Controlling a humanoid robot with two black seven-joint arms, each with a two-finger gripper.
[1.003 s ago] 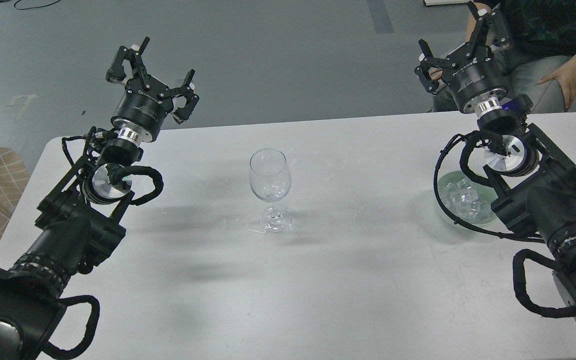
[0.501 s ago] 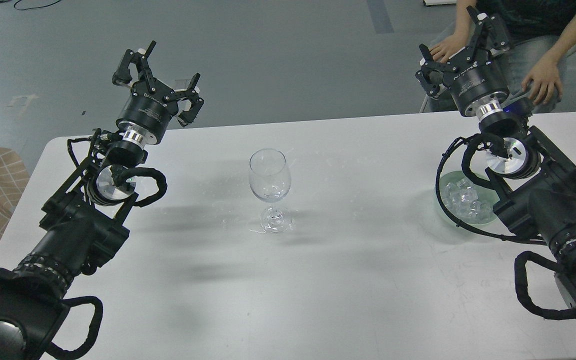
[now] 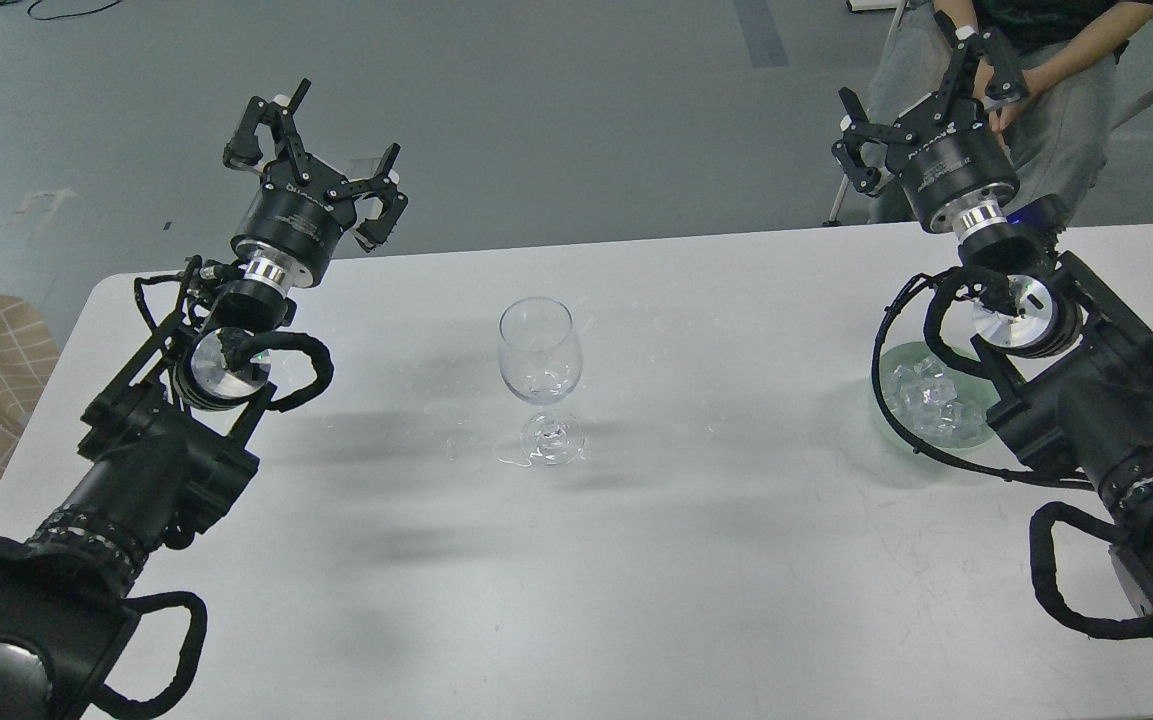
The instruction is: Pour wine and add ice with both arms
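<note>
Nearest, at the bottom corners, sat the thick bases of both arms, the left arm (image 3: 151, 470) on one side and the right arm (image 3: 1101, 420) on the other, over a white table (image 3: 696, 560). Farther in stood an empty wine glass (image 3: 540, 378), upright, well apart from both sets of fingers and roughly midway between them. Lay heaped in a pale green bowl (image 3: 894, 425) the ice (image 3: 926, 400), below and nearer than the right fingers, partly hidden by that forearm and its cable. Farther still, raised above the table's far edge, was the left gripper (image 3: 321, 160), fingers spread and holding nothing. Likewise spread and empty was the right gripper (image 3: 921, 110). Just beyond it sat a person (image 3: 1056, 80).
</note>
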